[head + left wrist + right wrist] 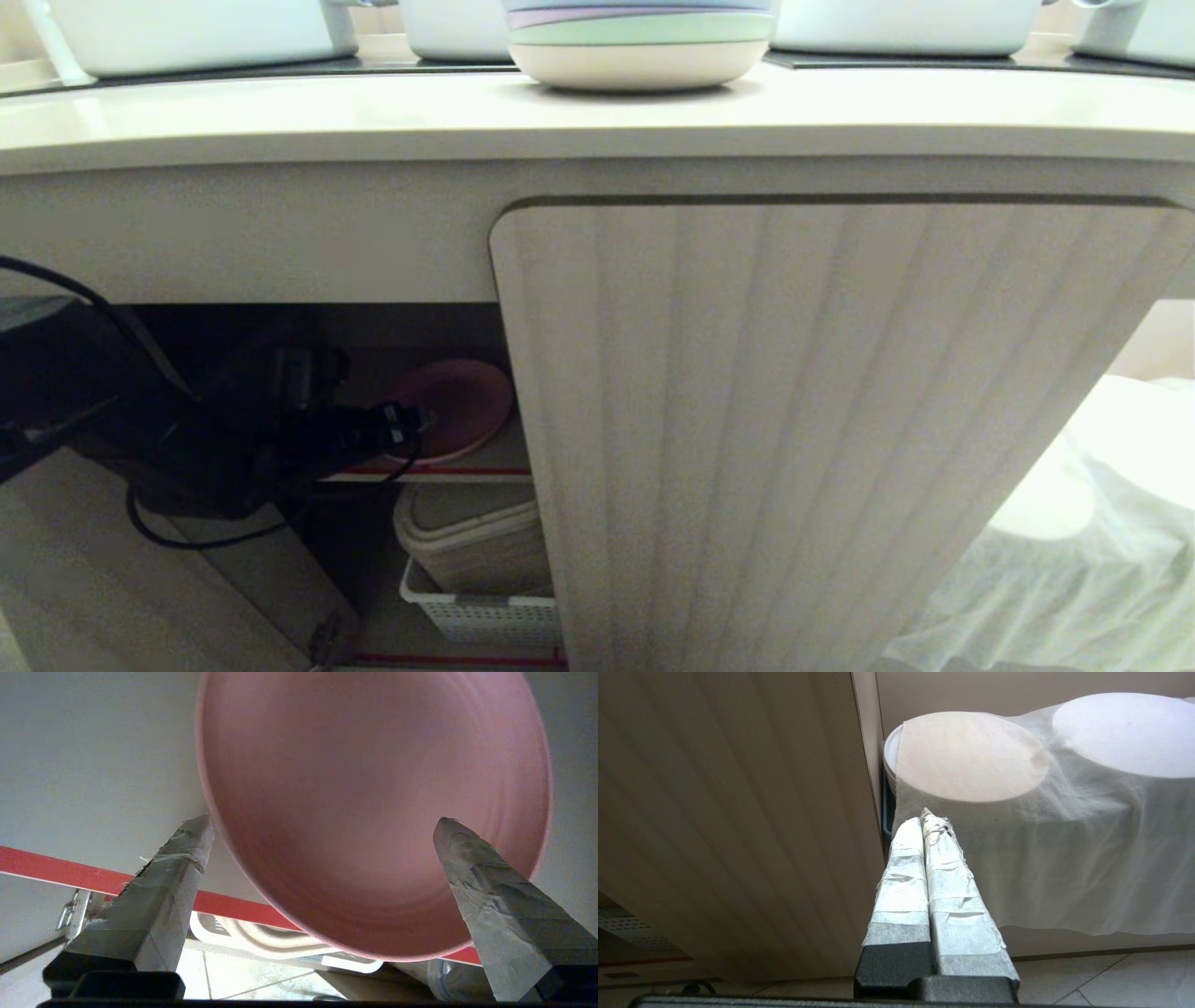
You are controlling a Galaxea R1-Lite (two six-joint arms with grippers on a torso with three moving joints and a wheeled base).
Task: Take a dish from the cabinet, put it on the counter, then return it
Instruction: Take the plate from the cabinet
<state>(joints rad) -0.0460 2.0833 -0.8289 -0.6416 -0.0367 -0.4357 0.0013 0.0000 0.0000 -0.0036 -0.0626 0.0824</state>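
The left gripper (322,826) reaches into the open half of the cabinet (822,420), its taped fingers (177,858) spread wide around one edge of the dish (373,812), which lies on the upper shelf with its near rim jutting past the red shelf edge (56,870). Nothing is pinched yet: only one side of the plate's rim sits between the fingers. The risk from here looks plain: closing on the plate's edge could skid it backward or tip it off the ledge onto the white basket (481,616) below, and a shallow rim offers little to bite. The arm comes in low from the robot's left, wrist angled down toward the plate. The right gripper (927,820), fingers pressed together on nothing, hangs parked beside the closed fluted door, near cloth-draped shapes (1064,826). Above, the counter (280,117) carries a stack of pastel plates (639,47).
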